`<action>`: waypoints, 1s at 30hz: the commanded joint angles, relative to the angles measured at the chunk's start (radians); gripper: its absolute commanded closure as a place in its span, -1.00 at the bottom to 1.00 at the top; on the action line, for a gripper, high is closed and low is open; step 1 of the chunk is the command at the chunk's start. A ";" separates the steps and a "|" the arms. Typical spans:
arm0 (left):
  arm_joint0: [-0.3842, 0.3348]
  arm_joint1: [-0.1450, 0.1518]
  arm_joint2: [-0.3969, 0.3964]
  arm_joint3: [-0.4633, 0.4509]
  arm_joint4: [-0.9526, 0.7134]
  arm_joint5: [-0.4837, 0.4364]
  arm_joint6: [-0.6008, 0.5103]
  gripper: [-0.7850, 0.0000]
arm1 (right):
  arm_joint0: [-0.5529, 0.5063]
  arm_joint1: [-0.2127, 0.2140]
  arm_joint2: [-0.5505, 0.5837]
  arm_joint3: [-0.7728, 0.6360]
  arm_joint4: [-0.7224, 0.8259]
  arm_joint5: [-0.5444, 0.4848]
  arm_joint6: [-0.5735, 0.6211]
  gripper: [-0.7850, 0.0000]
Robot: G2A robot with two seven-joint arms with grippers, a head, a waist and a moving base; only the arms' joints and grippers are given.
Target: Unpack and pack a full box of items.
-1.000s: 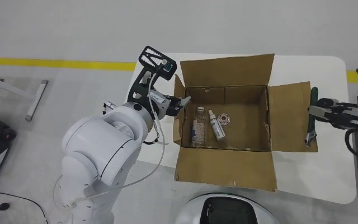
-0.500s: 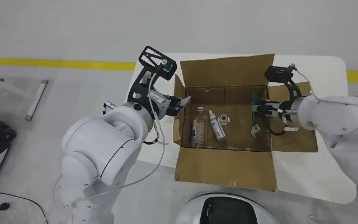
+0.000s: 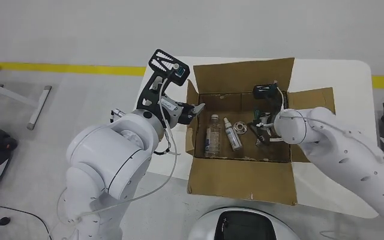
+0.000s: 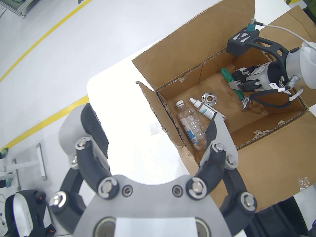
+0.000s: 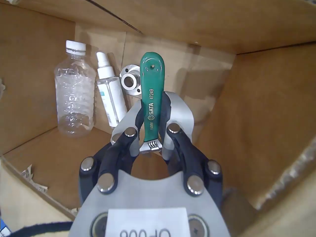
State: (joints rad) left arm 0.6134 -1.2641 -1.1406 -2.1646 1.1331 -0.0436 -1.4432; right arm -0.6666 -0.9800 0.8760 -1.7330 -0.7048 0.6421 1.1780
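An open cardboard box (image 3: 240, 180) stands on the white table. On its floor lie a clear plastic bottle (image 3: 212, 137), a small white spray bottle (image 3: 232, 134) and a metal flange (image 3: 241, 126). My right gripper (image 5: 153, 114) is down inside the box, shut on a green-handled wrench (image 5: 151, 92), which hangs just beside the flange (image 5: 130, 81). In the left wrist view the wrench (image 4: 230, 80) slants over the box floor in that gripper (image 4: 243, 87). My left gripper (image 4: 158, 127) is open with nothing in it, above the table outside the box's left flap (image 3: 191, 117).
The box's flaps stand open on all sides, the back flap (image 3: 246, 75) upright. White table (image 3: 336, 72) shows around the box. A yellow floor line (image 3: 66, 68) runs behind the table.
My right arm has swung in from the table's right edge, over the right flap, and down into the box with the wrench. The left arm has kept still.
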 commanded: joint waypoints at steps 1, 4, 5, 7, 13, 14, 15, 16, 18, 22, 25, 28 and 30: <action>0.000 0.000 0.000 0.000 0.000 0.000 0.000 -1.00 | 0.012 -0.003 -0.010 0.015 0.006 -0.005 0.006 0.31; 0.000 0.000 0.000 0.000 0.000 0.000 0.000 -1.00 | 0.023 -0.004 -0.014 0.023 0.010 -0.009 0.009 -0.28; 0.000 0.000 0.000 0.000 0.000 0.000 0.000 -1.00 | 0.026 -0.003 -0.010 0.020 0.015 -0.012 0.012 -0.48; 0.000 0.000 0.000 0.000 0.000 0.000 0.000 -1.00 | 0.026 0.000 0.008 0.006 0.036 -0.017 0.017 -0.35; 0.000 0.000 0.000 0.000 0.000 0.000 0.000 -1.00 | -0.025 0.043 0.241 -0.177 0.170 -0.064 0.064 0.21; 0.000 0.000 0.000 0.000 0.000 0.000 0.000 -1.00 | -0.050 0.054 0.306 -0.209 0.197 -0.076 0.076 0.36; 0.000 0.000 0.000 0.000 0.000 0.000 0.000 -1.00 | -0.073 0.065 0.386 -0.244 0.229 -0.088 0.088 0.62; 0.000 0.000 0.000 0.000 0.000 0.000 0.000 -1.00 | -0.105 0.075 0.463 -0.271 0.256 -0.103 0.102 0.91; 0.000 0.000 0.000 0.000 0.000 0.000 0.000 -1.00 | -0.171 0.092 0.631 -0.304 0.318 -0.143 0.117 1.00; 0.000 0.000 0.000 0.000 0.000 0.000 0.000 -1.00 | -0.321 0.109 0.935 -0.307 0.425 -0.221 0.121 1.00; 0.000 0.000 0.000 0.000 0.000 0.000 0.000 -1.00 | -0.436 0.112 1.131 -0.264 0.478 -0.268 0.114 1.00; 0.000 0.000 0.000 0.000 0.000 0.000 0.000 -1.00 | -0.539 0.107 1.266 -0.185 0.541 -0.315 0.101 1.00; 0.000 0.000 0.000 0.000 0.000 0.000 0.000 -1.00 | -0.590 0.102 1.308 -0.099 0.614 -0.344 0.106 1.00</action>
State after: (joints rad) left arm 0.6134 -1.2641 -1.1406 -2.1646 1.1331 -0.0436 -1.4432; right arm -1.2266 -0.8751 2.1541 -1.8896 -0.1395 0.3116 1.2814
